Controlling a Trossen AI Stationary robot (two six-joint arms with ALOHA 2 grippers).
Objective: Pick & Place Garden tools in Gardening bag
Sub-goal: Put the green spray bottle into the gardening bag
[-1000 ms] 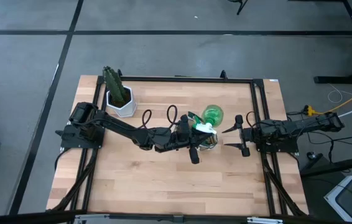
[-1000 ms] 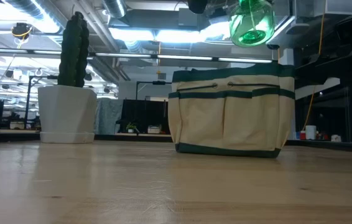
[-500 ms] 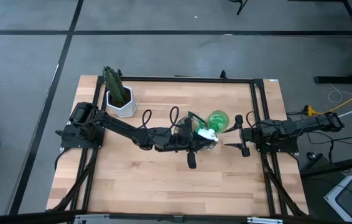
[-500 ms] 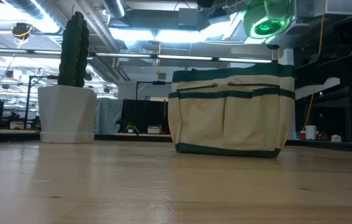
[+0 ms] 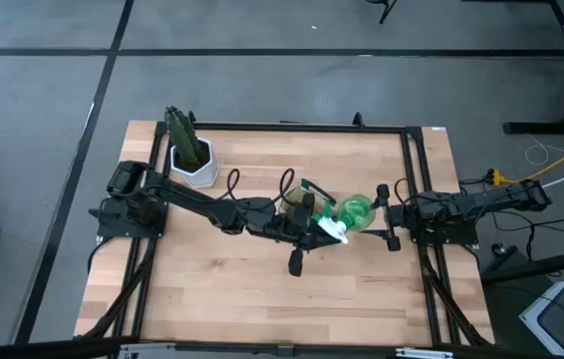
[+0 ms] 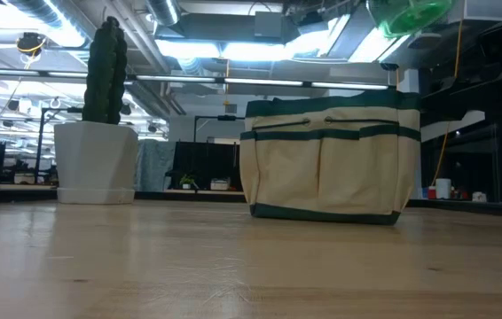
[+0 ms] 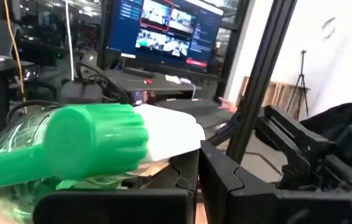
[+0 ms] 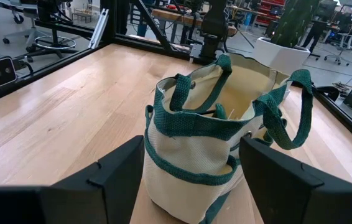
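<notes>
The tan gardening bag (image 6: pixel 326 159) with dark green trim stands upright on its base at mid-table. From above, only a handle and part of the body of the bag (image 5: pixel 308 187) show past my left arm. My left gripper (image 5: pixel 327 229) is shut on a translucent green round spray bottle (image 5: pixel 356 211) held high above the bag's right end, where the bottle (image 6: pixel 408 13) shows in the low view. My right gripper (image 5: pixel 382 204) waits open at the table's right edge, facing the bag (image 8: pixel 216 143). No other garden tools show. My left gripper pinches the bottle's white spray head (image 7: pixel 176 134) between its two fingers (image 7: pixel 226 177). The fingers run roughly level, pointing toward the table's right edge. The bottle is lifted clear above the bag and lies on its side, its round green body (image 7: pixel 51 149) out beyond the fingers.
A white hexagonal pot with a green cactus (image 5: pixel 190 158) stands at the table's far left corner. Black frame rails (image 5: pixel 412 179) run along the table's edges. Bare wood (image 5: pixel 262 299) lies on the near side of the bag.
My left gripper has turned at the wrist, swinging the green bottle toward the table's right and near edges, closer to my right gripper. The bottle has, in the low view, moved right and further out of the picture's top. The bag has stayed put.
</notes>
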